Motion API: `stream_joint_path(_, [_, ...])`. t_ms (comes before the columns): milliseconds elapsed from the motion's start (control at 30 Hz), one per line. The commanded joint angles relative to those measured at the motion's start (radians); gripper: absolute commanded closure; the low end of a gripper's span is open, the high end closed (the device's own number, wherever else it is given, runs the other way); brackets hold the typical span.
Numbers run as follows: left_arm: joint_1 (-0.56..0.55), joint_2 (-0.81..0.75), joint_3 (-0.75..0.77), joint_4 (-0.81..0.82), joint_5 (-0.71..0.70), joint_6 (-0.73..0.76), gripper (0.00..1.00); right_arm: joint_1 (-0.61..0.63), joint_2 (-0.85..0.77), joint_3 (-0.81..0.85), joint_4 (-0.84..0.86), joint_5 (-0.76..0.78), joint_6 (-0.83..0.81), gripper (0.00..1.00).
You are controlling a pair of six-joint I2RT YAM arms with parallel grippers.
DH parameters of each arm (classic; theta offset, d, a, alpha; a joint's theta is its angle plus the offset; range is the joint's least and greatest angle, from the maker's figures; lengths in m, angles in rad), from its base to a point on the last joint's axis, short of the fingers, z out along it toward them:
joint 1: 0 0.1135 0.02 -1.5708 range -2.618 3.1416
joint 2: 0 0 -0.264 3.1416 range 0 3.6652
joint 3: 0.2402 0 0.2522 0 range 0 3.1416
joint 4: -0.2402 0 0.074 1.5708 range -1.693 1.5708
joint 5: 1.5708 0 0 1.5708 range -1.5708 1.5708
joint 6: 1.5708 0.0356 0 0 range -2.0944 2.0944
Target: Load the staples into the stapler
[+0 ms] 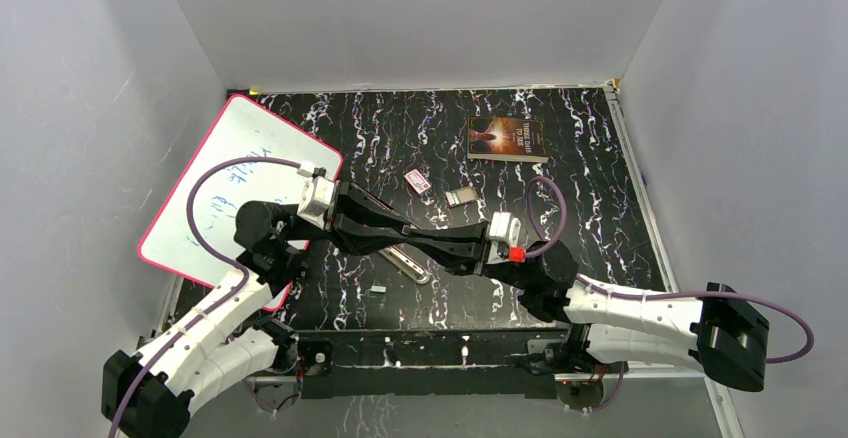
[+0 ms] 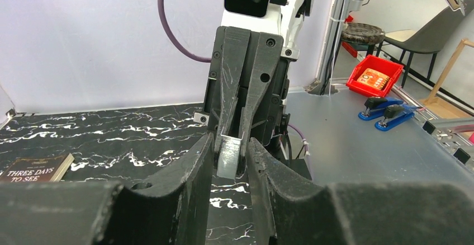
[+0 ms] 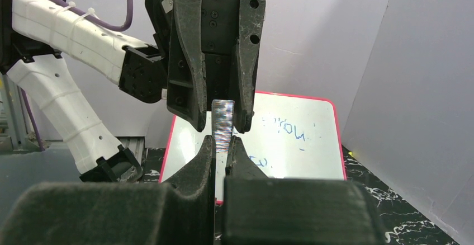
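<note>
Both arms reach in over the middle of the black marbled table (image 1: 600, 188), grippers meeting tip to tip above it. Right gripper (image 3: 222, 142) is clamped tight on the staple strip (image 3: 222, 123), pinching its lower end so the ridged silvery strip stands up out of the fingertips. Left gripper (image 2: 230, 140) faces it head-on, its jaws only narrowly parted and straddling the free end of the same strip. A sliver of gap shows on either side, so the grip on the strip is the right one's alone. On the table directly below the meeting point lies a long silvery object (image 1: 405, 262), probably the stapler lying open, though the overhead view is too small to be sure. Farther back sit a small pink box (image 1: 418, 182) and a small metallic item (image 1: 462, 196), just apart. A book (image 1: 507, 139) lies near the back wall. A pink-rimmed whiteboard (image 1: 240, 173) leans at the left.
</note>
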Motion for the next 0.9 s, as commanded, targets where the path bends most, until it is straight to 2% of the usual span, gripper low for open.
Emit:
stream_joint_path(0, [-0.006,-0.01,0.027,0.057,0.011,0.004,0.74,-0.002,-0.013,0.049,0.092,0.027,0.002,1.0])
stream_joint_path(633, [-0.009,-0.009,0.032,0.057,0.009,0.013,0.86,-0.002,-0.009,0.045,0.093,0.032,0.008,1.0])
stream_joint_path(867, [-0.013,-0.016,0.031,0.056,0.013,0.015,1.0,-0.004,-0.006,0.05,0.089,0.032,0.011,1.0])
